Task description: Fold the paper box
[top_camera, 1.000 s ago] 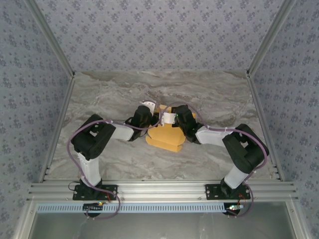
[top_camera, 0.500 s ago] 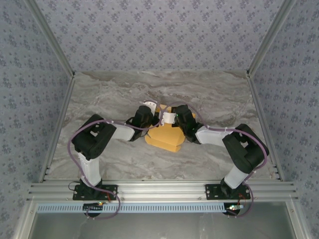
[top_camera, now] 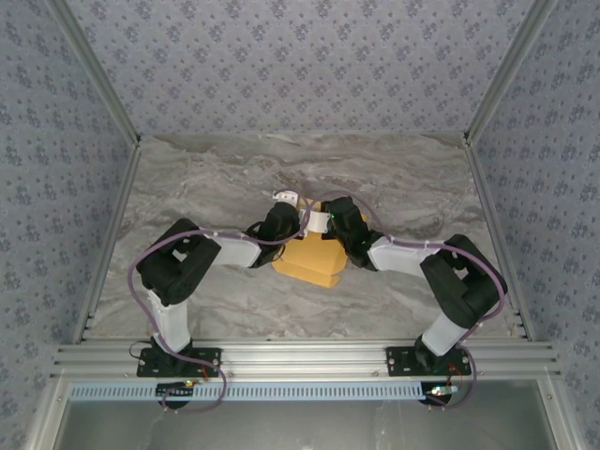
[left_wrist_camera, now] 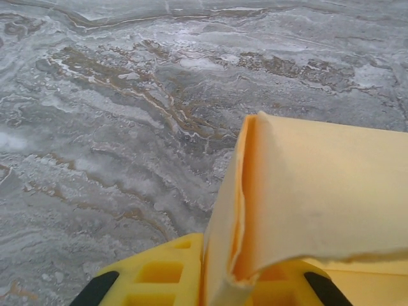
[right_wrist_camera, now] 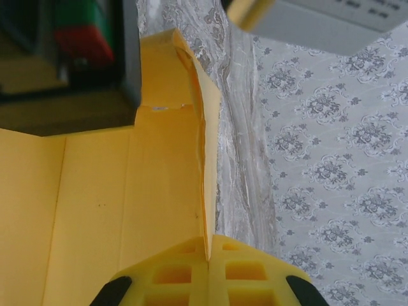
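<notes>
- The left tool (left_wrist_camera: 220, 284) is pinching a folded flap of the paper box (left_wrist_camera: 319, 191). Its yellow fingers (left_wrist_camera: 159, 277) are pressing on either side of the doubled edge, and their lower parts are being cut off at the bottom of the left wrist view.
- The right tool (right_wrist_camera: 209, 255) is gripping a thin upright edge of the sheet, which is running straight into the seam between its pressed-together pads.
- Seen from above, both tools are meeting over the far edge of the paper box (top_camera: 314, 261), and the dark wrists are covering the grip points, so the raised flaps are hard to make out there.
- The paper box is lying near the middle of the desk (top_camera: 206, 187), between the two arms, with its near part flat and layered.
- Behind the flap in the right wrist view, a dark blurred shape (right_wrist_camera: 83, 35) with red and green patches is too unfocused to name.
- A pale grey body (right_wrist_camera: 319, 25) is being cut off at that view's top edge.
</notes>
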